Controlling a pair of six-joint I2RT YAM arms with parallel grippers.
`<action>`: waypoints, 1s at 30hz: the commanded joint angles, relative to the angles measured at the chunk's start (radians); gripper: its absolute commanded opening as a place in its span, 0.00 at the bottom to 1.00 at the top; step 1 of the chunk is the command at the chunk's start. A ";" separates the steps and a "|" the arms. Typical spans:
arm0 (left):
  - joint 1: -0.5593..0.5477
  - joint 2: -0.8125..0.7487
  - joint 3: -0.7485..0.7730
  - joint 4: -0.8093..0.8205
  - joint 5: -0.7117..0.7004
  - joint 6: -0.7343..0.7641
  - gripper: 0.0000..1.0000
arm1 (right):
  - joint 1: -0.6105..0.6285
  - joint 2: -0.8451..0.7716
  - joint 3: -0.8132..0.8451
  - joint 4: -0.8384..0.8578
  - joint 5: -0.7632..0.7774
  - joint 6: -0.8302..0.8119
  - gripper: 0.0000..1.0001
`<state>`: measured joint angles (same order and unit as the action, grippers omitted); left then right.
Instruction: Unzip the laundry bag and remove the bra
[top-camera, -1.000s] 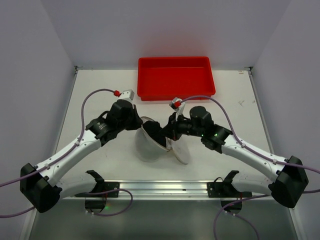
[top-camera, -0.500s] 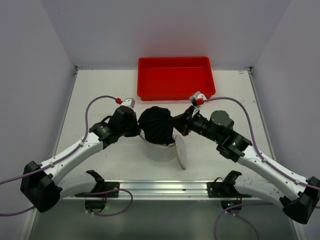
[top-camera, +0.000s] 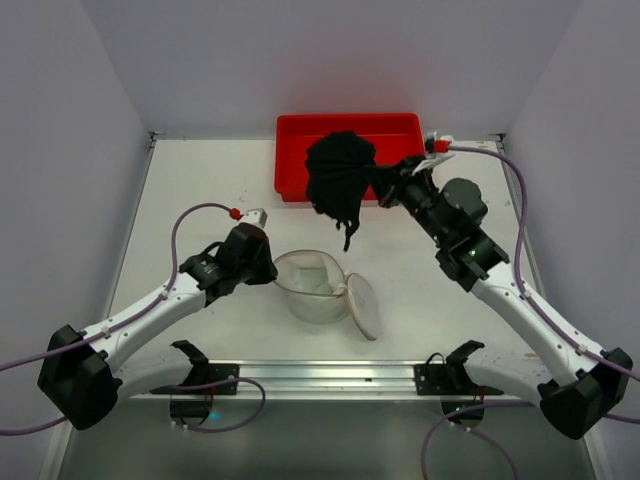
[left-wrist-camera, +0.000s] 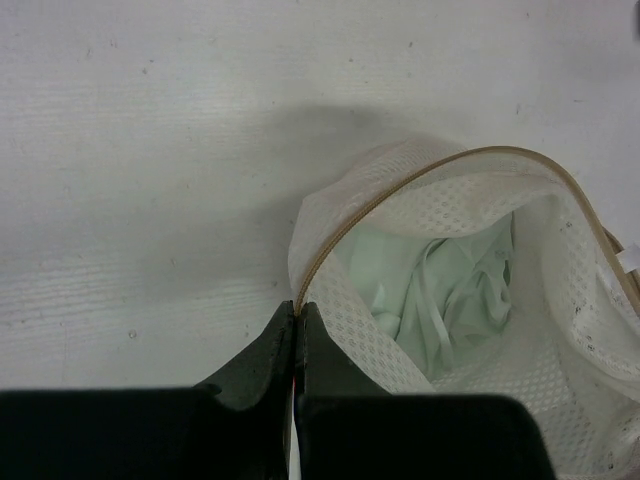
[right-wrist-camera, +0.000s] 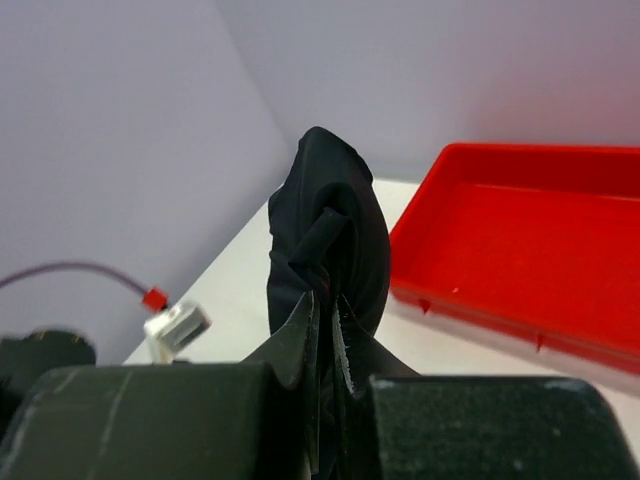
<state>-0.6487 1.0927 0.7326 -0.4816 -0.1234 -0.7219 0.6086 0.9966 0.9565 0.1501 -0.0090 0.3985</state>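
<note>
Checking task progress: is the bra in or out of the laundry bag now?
Out. The bra hangs from the shut right jaws, well clear of the open laundry bag.

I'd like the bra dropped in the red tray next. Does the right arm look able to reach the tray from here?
Probably yes. The right gripper, shut on the bra, hangs just by the red tray's near edge, with nothing between them.
</note>
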 joint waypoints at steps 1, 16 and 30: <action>0.012 -0.007 -0.002 0.054 -0.016 -0.010 0.00 | -0.070 0.100 0.145 0.072 0.017 -0.009 0.00; 0.021 -0.005 0.018 0.061 0.028 -0.008 0.00 | -0.227 0.832 0.663 0.252 -0.009 -0.092 0.00; 0.032 0.021 -0.013 0.101 0.050 -0.007 0.00 | -0.225 1.313 1.019 0.042 -0.249 0.071 0.02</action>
<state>-0.6270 1.1011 0.7292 -0.4355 -0.0868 -0.7219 0.3855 2.3066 1.8790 0.2173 -0.1768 0.4171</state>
